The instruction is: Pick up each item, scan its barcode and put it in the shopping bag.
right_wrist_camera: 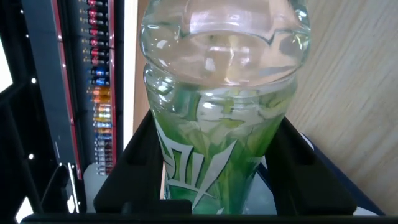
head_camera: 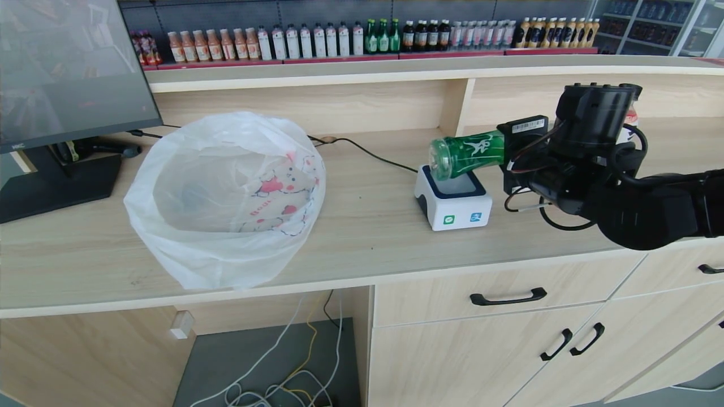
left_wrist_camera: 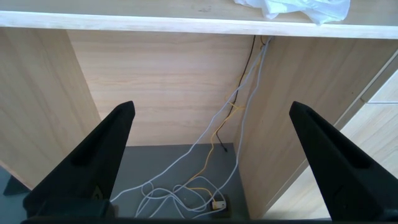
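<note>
In the head view a green bottle [head_camera: 466, 154] lies sideways right of centre in the frame: see-through green plastic with a white pattern along its side and a paler, rounded base pointing toward the frame's left. That base hangs over the dark top window of a small white scanner [head_camera: 452, 203] standing on the pale wooden counter [head_camera: 367, 226]; whether the two touch cannot be told. The right gripper [head_camera: 509, 154] comes in level from the right edge on a black arm, its fingers closed around the bottle's far end, which hides the neck. Left of centre the white shopping bag [head_camera: 226, 192] sits with its mouth gaping, well apart from the scanner, with a dark monitor [head_camera: 68, 62] at upper left and a row of shelved drinks [head_camera: 367, 37] along the top. The left wrist view shows the left gripper [left_wrist_camera: 211, 155] low in front of the counter, its two black fingers [left_wrist_camera: 93, 168] spread wide with nothing between them, facing the recess under the counter where loose cables [left_wrist_camera: 199, 186] lie on the floor; a fold of the bag [left_wrist_camera: 298, 9] overhangs the counter edge. The right wrist view looks along the bottle [right_wrist_camera: 224, 124] from close up: clear liquid fills it to the lobed base, the green label carries white strokes, and the gripper's [right_wrist_camera: 224, 193] black fingers [right_wrist_camera: 140, 162] press its two sides.
</note>
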